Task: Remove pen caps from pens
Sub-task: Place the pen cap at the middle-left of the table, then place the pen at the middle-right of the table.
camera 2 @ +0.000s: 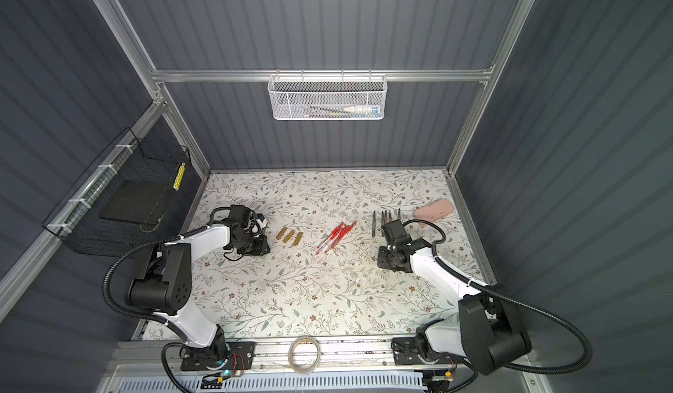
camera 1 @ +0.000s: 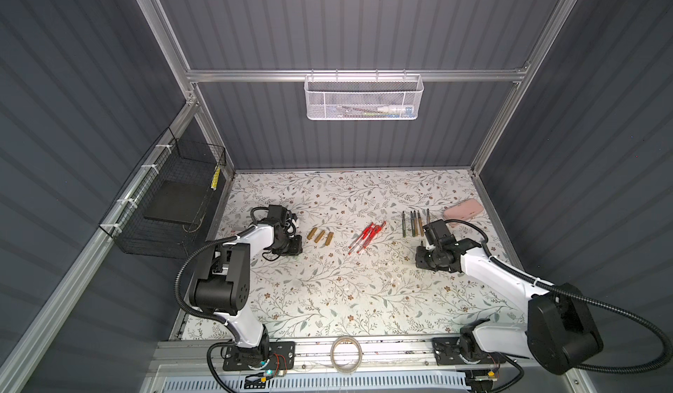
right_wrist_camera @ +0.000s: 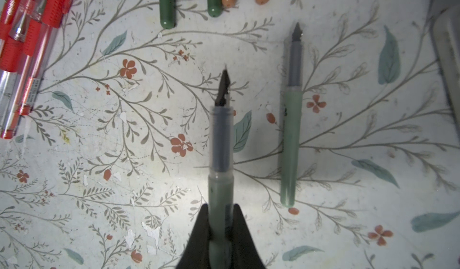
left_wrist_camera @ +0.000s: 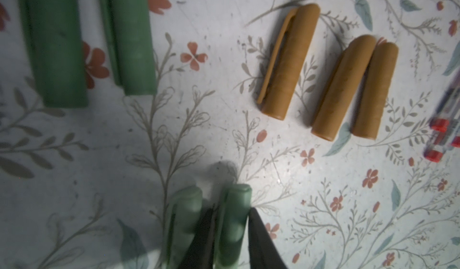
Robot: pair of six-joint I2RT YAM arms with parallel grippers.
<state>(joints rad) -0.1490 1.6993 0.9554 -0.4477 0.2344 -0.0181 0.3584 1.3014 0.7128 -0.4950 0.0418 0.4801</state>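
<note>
Your right gripper [right_wrist_camera: 220, 206] clamps a slim pale green pen [right_wrist_camera: 221, 143], dark nib bared, over the floral desk [right_wrist_camera: 99, 155]; your left gripper [left_wrist_camera: 232, 208] straddles a stubby, rounded pale green cap [left_wrist_camera: 236, 195] (grip unclear).

Brown caps [left_wrist_camera: 286, 63]: matt plastic. Red pens [right_wrist_camera: 15, 81]: clear glossy plastic. Green pen [right_wrist_camera: 220, 193]: matt plastic. Tabletop [right_wrist_camera: 99, 205]: printed, scuffed.

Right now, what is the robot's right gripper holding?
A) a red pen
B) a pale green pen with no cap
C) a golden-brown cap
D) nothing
B: the right gripper is shut on a pale green pen, its dark nib bare, in the right wrist view.
</note>
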